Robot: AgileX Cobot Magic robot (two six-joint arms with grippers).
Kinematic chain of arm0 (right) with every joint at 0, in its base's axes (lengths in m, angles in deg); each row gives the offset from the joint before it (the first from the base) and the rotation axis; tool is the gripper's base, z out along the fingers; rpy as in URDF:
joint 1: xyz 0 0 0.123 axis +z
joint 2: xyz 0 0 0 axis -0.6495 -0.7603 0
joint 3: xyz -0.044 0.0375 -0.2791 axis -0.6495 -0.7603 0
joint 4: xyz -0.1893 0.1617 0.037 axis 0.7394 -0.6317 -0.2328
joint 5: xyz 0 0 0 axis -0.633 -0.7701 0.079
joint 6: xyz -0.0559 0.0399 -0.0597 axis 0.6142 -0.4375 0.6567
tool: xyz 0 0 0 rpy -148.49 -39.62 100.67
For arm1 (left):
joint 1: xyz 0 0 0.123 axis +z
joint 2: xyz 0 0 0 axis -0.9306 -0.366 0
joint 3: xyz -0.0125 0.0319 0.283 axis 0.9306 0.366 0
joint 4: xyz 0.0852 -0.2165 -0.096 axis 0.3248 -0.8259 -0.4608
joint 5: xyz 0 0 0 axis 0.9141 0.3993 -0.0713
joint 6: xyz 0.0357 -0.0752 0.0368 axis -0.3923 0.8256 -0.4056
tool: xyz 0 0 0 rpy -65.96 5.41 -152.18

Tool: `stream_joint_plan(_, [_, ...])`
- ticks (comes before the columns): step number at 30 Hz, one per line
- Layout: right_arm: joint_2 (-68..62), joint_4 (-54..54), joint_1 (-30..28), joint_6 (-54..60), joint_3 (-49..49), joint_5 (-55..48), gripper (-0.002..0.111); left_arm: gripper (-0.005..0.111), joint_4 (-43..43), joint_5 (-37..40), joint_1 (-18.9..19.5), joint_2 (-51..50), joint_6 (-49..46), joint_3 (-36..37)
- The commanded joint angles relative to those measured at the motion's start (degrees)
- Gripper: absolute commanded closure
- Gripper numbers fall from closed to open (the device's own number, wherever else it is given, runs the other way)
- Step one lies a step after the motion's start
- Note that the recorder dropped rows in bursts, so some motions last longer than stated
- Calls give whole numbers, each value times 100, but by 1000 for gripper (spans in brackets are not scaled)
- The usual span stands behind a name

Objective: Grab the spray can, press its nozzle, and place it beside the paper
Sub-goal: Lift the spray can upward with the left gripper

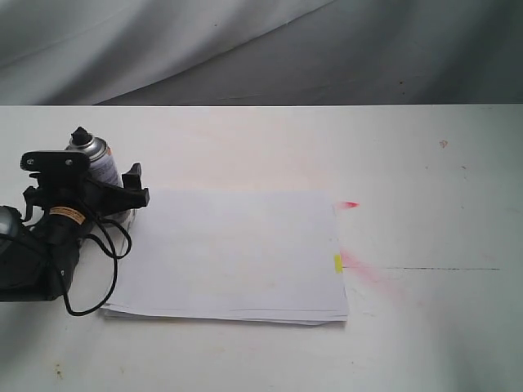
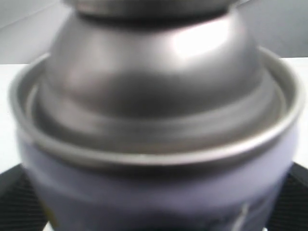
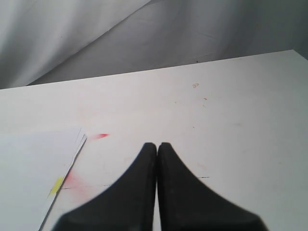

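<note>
**Can half covered, close-up a blur**

At the left of the exterior view, the left gripper (image 1: 86,175) covers the lower part of the can (image 1: 94,153). The label cannot be read, the nozzle (image 1: 79,134) is too small for detail, and the arm (image 1: 33,261) runs off the left edge.

The left wrist view shows the can (image 2: 154,120) only as a blurred shoulder and rim. The nozzle is cropped away there, and the fingers (image 2: 17,207) are mere dark corners.

In the right wrist view the frame cuts off the base of the right gripper (image 3: 157,146) and part of the paper (image 3: 33,163).

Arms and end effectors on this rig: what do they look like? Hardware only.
Left arm: black housing, orange-yellow label at the wrist, loose black cable looping off it. Left end effector: black, angular. Right end effector: two matte black fingers, curved, tapering to tips.
</note>
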Motion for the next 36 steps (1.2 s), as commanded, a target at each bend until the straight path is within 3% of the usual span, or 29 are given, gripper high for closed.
stream_joint_plan(1, [32,22,26,22,-20,6,108,16,-60,112,-41,6,-52,-33])
stream_joint_plan(10, [32,22,26,22,-20,6,108,19,-60,240,-41,6,-52,-33])
stream_joint_plan(16, [32,22,26,22,-20,6,108,52,-60,447,-41,6,-52,-33])
stream_joint_plan(25, [32,22,26,22,-20,6,108,107,-60,21,-41,30,-569,-33])
stream_joint_plan(29, [32,22,26,22,-20,6,108,107,-60,357,-41,350,-715,-33])
stream_joint_plan(36, [32,22,26,22,-20,6,108,107,-50,2063,-41,1951,-832,-33])
